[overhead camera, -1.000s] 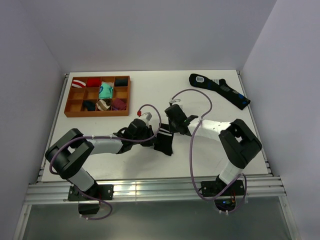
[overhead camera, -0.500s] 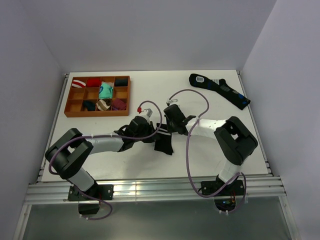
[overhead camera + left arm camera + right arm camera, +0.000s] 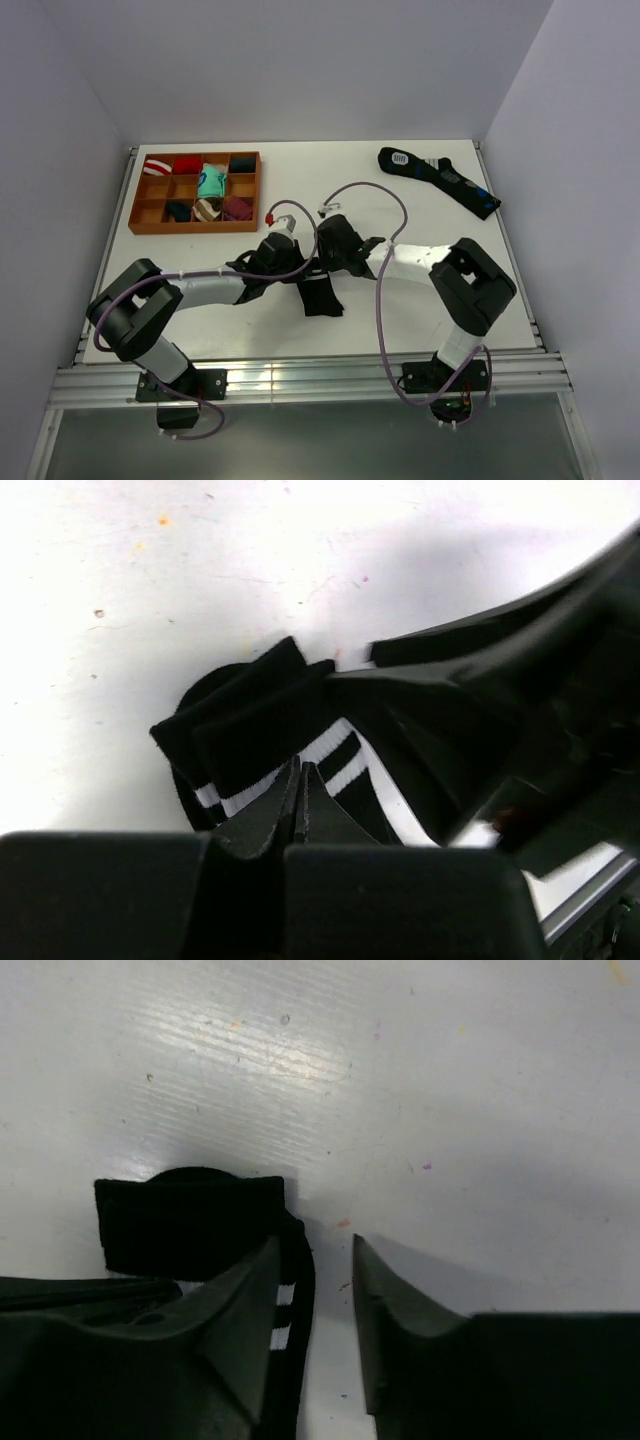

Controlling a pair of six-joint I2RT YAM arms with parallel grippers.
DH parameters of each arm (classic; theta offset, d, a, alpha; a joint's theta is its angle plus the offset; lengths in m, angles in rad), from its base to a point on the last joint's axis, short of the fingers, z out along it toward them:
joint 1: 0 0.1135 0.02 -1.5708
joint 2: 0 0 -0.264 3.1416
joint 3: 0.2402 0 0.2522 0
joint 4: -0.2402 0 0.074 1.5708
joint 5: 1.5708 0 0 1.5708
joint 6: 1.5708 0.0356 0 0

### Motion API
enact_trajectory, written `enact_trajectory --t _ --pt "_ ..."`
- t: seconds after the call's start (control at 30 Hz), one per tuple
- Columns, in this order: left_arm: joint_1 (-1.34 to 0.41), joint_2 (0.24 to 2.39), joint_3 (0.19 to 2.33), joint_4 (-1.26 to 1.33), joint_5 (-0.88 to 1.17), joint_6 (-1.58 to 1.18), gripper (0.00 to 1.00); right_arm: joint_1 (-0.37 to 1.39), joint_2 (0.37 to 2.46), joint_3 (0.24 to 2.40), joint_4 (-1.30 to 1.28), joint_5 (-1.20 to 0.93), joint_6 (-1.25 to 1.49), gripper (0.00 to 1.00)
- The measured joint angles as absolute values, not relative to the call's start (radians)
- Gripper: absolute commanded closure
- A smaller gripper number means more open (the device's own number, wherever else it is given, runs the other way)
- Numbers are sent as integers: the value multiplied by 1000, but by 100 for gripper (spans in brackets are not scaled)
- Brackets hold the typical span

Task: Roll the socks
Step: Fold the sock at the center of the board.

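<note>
When it's viewed from above, one striped sock [image 3: 318, 292] is seen in the middle of the white table [image 3: 300, 170], one tray [image 3: 195, 229] far left, pale walls [image 3: 300, 70] around. Left wrist: sock pinched by the left gripper [image 3: 301, 775]. Right wrist: right gripper [image 3: 314, 1250] spread apart, sock alongside.

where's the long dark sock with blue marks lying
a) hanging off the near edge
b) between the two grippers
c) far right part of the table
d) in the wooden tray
c: the dark sock with blue marks lies flat at the far right of the table, well apart from the wooden tray and the striped sock in the middle.
</note>
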State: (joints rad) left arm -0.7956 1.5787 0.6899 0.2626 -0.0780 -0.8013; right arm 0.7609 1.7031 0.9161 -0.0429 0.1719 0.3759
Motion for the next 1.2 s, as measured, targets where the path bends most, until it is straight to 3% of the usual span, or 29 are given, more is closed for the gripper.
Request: enact_trajectory --t 0.07,0.17,0.47,1.0,1.2 --pt "-794 1579 688 260 -87 -809 100 761 1682 915 -51 178 378 46" --pt "-788 1585 688 260 -96 -821 100 761 1634 914 -62 194 381 43" --pt "-773 1626 667 268 -103 -856 100 770 1413 784 -35 152 430 73" --pt "-760 1633 681 260 -97 -854 100 918 1519 648 108 86 528 76" --pt "-757 1589 659 261 -94 -846 88 918 1581 657 175 83 553 77"
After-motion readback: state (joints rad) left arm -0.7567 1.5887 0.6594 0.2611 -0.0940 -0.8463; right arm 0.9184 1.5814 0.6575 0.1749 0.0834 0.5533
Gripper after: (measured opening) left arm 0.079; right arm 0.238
